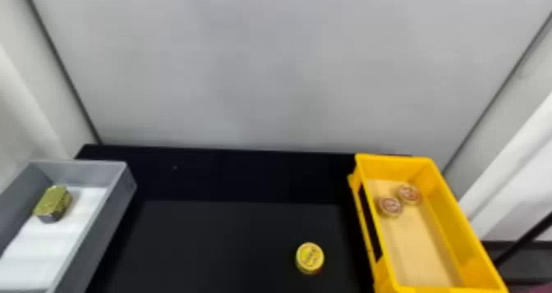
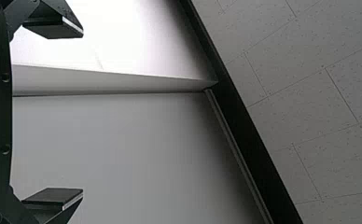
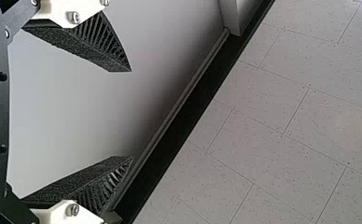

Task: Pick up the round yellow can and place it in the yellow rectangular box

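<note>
The round yellow can (image 1: 310,258) stands on the black table, right of the middle in the head view, a short way left of the yellow rectangular box (image 1: 464,247). Two small round cans (image 1: 389,206) lie inside that box toward its far end. In the left wrist view my left gripper (image 2: 83,113) is open, its fingers wide apart with nothing between them, facing wall and ceiling. My right gripper (image 3: 131,114) is likewise open and holds nothing in the right wrist view, with wall and ceiling beyond it.
A grey box (image 1: 111,214) with a white bottom stands at the left, holding a gold-green block (image 1: 53,202). The black table (image 1: 213,239) spans the space between the two boxes. A pale wall (image 1: 263,66) rises behind the table.
</note>
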Available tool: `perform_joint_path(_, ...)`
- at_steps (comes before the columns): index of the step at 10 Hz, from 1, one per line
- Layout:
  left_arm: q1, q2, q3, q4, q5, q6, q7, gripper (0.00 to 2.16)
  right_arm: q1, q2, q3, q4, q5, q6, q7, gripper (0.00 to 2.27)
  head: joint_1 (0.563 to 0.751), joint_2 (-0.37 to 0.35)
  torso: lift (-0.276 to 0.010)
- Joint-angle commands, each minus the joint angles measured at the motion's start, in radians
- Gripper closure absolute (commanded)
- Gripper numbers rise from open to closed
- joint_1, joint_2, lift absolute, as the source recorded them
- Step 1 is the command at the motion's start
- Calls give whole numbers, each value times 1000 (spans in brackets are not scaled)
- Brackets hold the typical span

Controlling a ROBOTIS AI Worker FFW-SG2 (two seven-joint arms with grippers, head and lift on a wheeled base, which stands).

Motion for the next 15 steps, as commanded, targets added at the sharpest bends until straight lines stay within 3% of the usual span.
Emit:
perform_joint_path(1,-1,0,-1,0,0,3,-2,84,2,0,-1,0,-2,6,-1,128,694,-78,-3)
perform_joint_path(4,-8,0,-8,1,0,9,-5,84,46,20,-21,17,-149,310,-25,127,694,-78,-3)
perform_joint_path(7,-11,0,-11,1,0,16,-9,84,-70,40,-3,20,-375,942,-42,102,694,-78,-3)
perform_joint_path(8,-14,-3,-14,1,0,18,-11,84,-110,40,-29,71,-421,1056,105,82,694,-78,-3)
perform_joint_path(13,-28,-11,-36,20,0,19,-14,84,-97,46,43,322,-686,1212,123,114,694,-78,-3)
perform_joint_path(15,-36,-14,-44,34,0,23,-19,84,-80,46,95,431,-688,1237,209,122,694,-78,-3)
